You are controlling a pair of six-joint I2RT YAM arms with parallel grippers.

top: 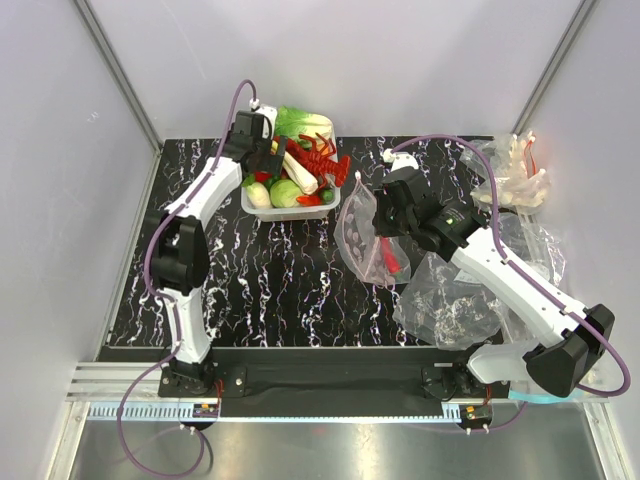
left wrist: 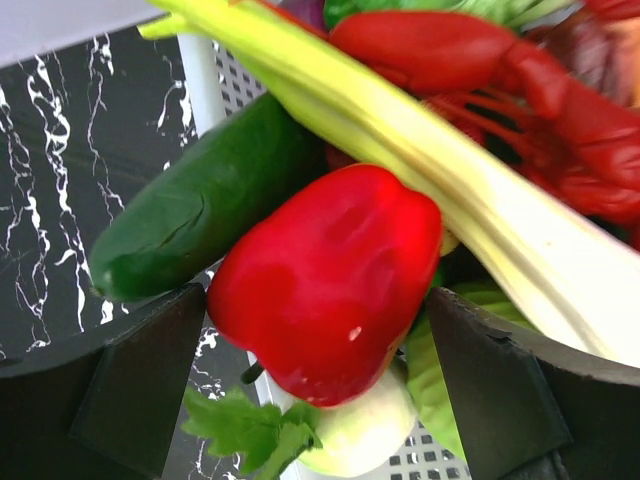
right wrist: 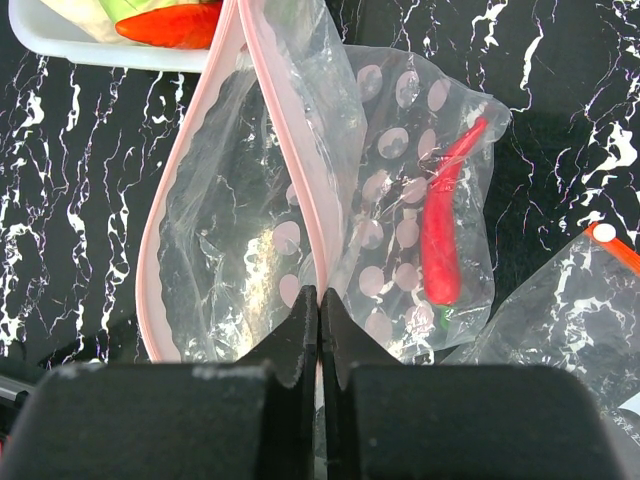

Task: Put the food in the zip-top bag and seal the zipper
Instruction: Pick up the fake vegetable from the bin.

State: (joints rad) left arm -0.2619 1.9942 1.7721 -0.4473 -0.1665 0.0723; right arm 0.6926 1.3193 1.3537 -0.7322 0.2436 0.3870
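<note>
My left gripper [left wrist: 320, 345] is spread fully wide over the white tray [top: 290, 212] at the desk's far edge. Its fingers [left wrist: 140, 390] flank the red pepper [left wrist: 330, 280] without clamping it. The pepper lies against a green cucumber [left wrist: 200, 215] and the leek [left wrist: 470, 190], with the lobster [left wrist: 480, 60] beyond. My right gripper [right wrist: 319, 300] is pressed closed on the zipper [right wrist: 146, 280], pinching one lip. The zip-top bag [right wrist: 400, 200] gapes near the desk's centre, just right of the tray, with a red chili [right wrist: 440, 240] inside.
</note>
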